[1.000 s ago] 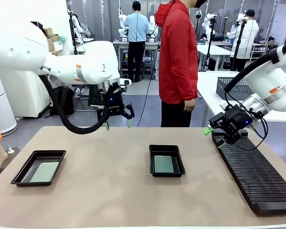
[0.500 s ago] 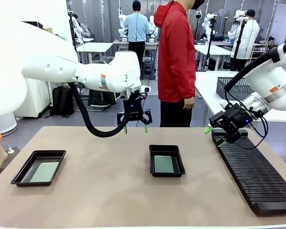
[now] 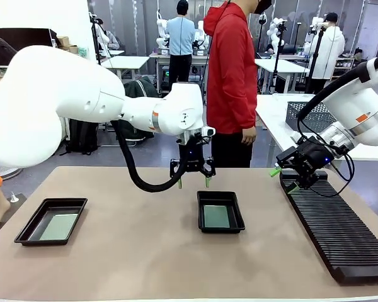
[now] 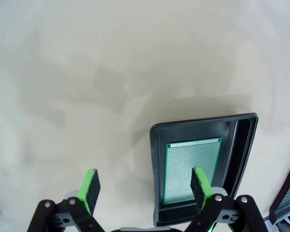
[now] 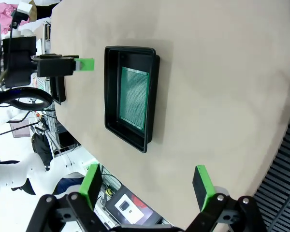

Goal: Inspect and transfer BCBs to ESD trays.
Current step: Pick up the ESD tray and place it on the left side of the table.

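Two black ESD trays sit on the tan table, the middle tray point(image 3: 220, 212) and the left tray point(image 3: 51, 220). Each holds a green BCB lying flat: the middle board point(image 3: 217, 216) and the left board point(image 3: 58, 226). My left gripper point(image 3: 193, 182) hangs open and empty above the table, just behind the middle tray's far left corner. In the left wrist view the tray point(image 4: 241, 140) and its board point(image 4: 191, 166) lie beyond the right finger. My right gripper point(image 3: 281, 179) is open and empty over the rack's far end. The right wrist view shows the middle tray point(image 5: 130, 96) with its board point(image 5: 134, 99).
A long ribbed black slotted rack point(image 3: 337, 233) runs along the table's right side. A person in a red top point(image 3: 235, 69) stands at the far edge behind the middle tray. A grey mesh basket point(image 3: 309, 116) sits on a table behind the right arm.
My left arm has swung to the right across the table, from behind the left part to just behind the middle tray. The right arm has not moved.
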